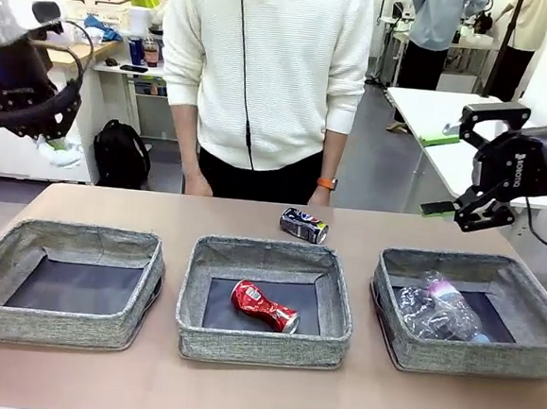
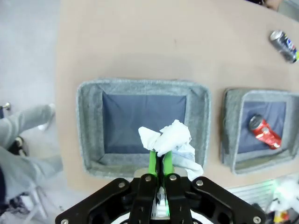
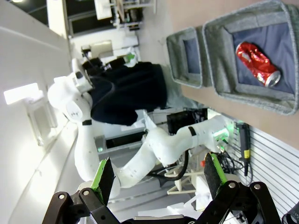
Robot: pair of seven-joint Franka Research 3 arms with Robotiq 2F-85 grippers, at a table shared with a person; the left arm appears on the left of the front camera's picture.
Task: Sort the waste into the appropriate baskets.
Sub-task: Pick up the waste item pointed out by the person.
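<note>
Tan table (image 2: 140, 46), crumpled white tissue wad (image 2: 170, 137) clamped in left gripper (image 2: 160, 158), right gripper (image 3: 158, 169) spread

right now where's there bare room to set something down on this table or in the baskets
Free: the whole bottom of the left basket; the table strip between the baskets and the near edge; the far strip left of the dark can. The middle basket has room beside the red can. Crowded: the right basket, mostly taken by the plastic bottle.

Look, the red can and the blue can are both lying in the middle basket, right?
Not quite. The red can does lie in the middle basket, but the blue can lies outside it, on the table just behind that basket. The front view shows it.
</note>
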